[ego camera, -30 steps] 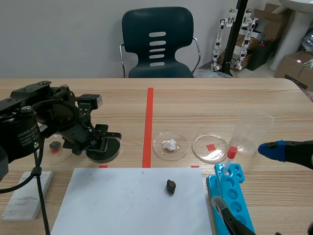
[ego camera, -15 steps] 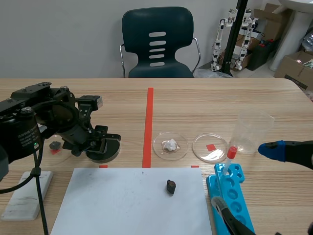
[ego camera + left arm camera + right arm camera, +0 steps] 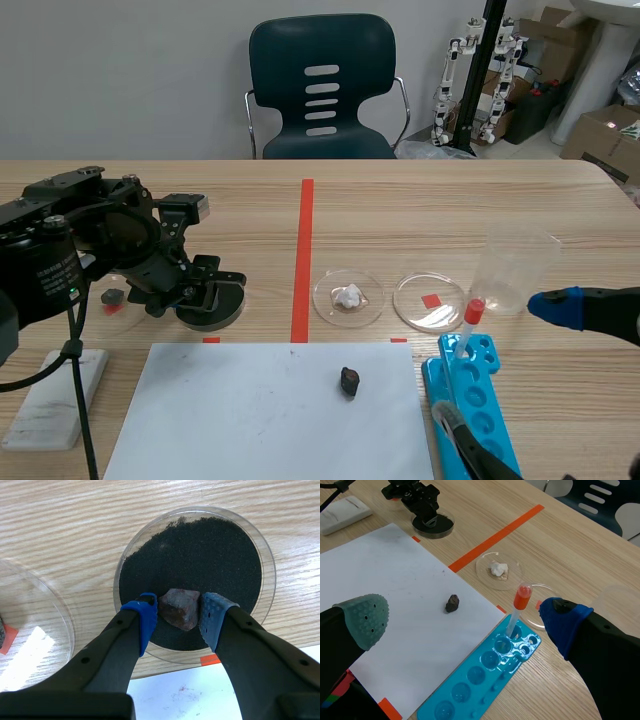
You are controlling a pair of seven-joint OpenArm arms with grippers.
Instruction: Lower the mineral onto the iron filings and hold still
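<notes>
Left claw (image 3: 179, 613) clenched on mineral (image 3: 178, 607), one blue pad each side. Mineral: reddish-brown angular lump, directly over claw-side part of iron filings (image 3: 200, 555) in petri dish (image 3: 268, 565); contact unclear. Judged: straight descent only. Right claw (image 3: 465, 617) released, well apart from dish.

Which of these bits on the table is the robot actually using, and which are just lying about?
In use: reddish mineral, held in the left jaws; iron filings.
Lying about: white paper, dark stone on it, blue tray, red-capped tube, white lump in a dish, clear cup.
</notes>
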